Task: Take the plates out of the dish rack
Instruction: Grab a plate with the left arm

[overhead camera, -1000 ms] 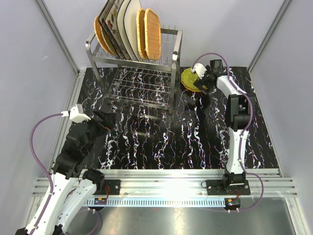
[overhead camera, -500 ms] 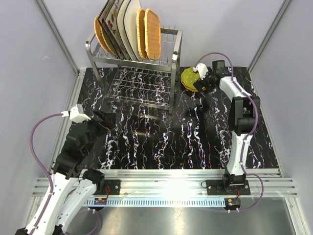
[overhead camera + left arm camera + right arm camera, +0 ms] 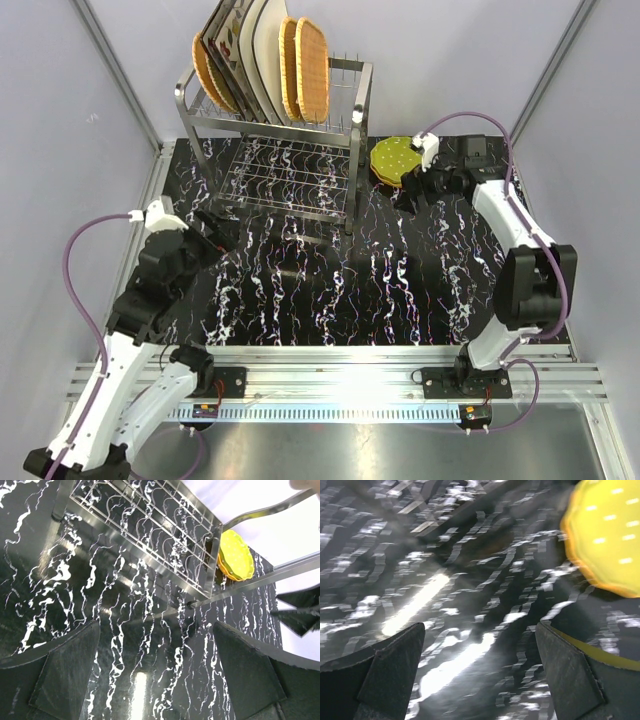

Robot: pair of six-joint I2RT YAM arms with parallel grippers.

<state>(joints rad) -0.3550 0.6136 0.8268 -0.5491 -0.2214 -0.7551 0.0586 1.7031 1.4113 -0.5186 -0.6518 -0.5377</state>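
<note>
Marbled table (image 3: 300, 290) holds green plates (image 3: 392, 158); right gripper (image 3: 479, 630) (spread, like the left gripper (image 3: 156, 630)) has withdrawn.

Bright glare streaks the table (image 3: 440, 665) — right wrist view blurred (left sharp).

**Left claw (image 3: 155, 627) spread wide above black, white-veined marble table (image 3: 100, 590)**

Its two dark fingers (image 3: 70, 670) stand far apart, nothing between them; a shiny steel wire dish rack (image 3: 150, 525) stands on the table beyond; small round yellow-green plates (image 3: 235, 555) lie stacked just beside its corner leg.
</note>
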